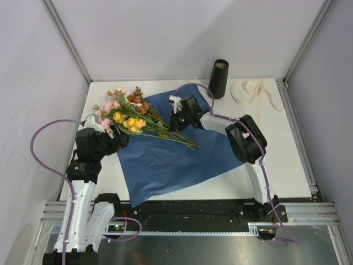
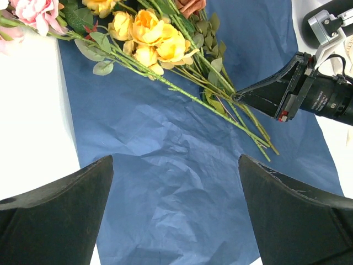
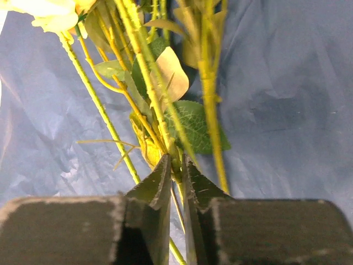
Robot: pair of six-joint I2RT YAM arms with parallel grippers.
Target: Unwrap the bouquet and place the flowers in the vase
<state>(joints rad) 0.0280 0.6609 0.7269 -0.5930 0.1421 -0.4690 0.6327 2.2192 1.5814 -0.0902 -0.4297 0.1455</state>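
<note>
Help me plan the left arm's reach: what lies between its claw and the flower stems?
Only bare, wrinkled blue paper lies between the left claw and the flower stems, as the left wrist view shows.

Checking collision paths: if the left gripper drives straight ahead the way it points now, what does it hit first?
Probably the bouquet's flowers or stems ahead of the open left gripper; the right gripper lies farther on. Depth is hard to judge.
</note>
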